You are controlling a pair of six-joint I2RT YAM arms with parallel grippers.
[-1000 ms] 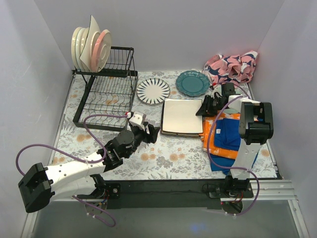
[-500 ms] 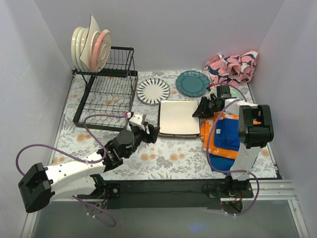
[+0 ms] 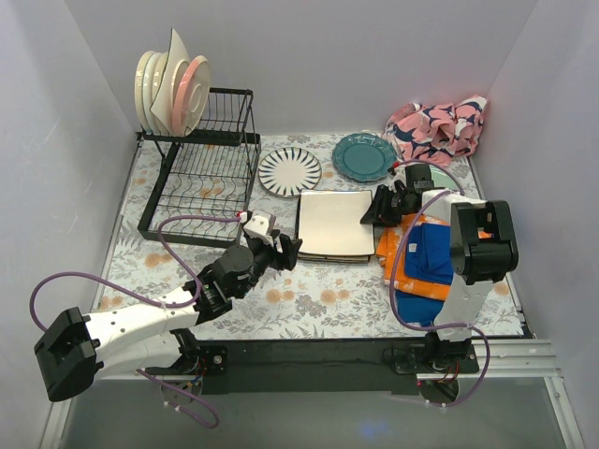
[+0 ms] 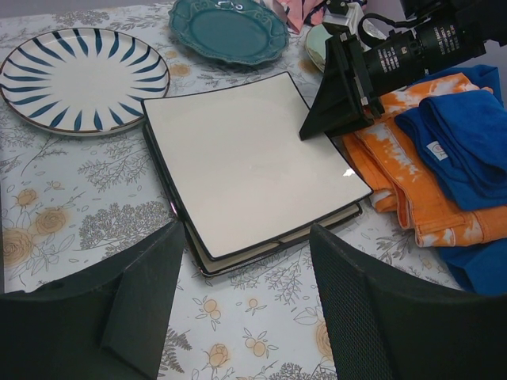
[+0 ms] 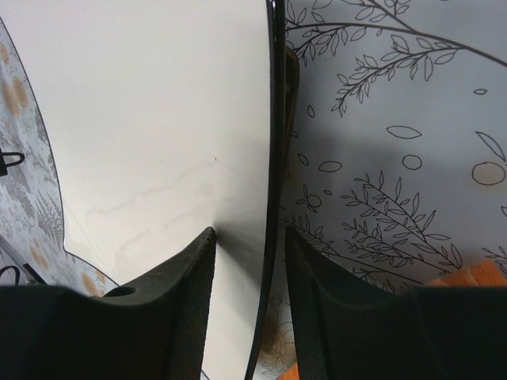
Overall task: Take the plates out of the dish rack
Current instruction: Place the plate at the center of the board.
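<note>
Right jaws astride square plate edge, parted

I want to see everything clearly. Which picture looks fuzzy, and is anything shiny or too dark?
Top external view: soft, even light, sharp on the dish rack, only faint shadows. Left wrist view: the square plate is crisp with one tiny white glint; the left gripper's fingers loom big and slightly fuzzy. Right wrist view: the right gripper's fingers are dark shapes close to the lens.

Plain pale walls, floral tablecloth, possibly vinyl
</note>
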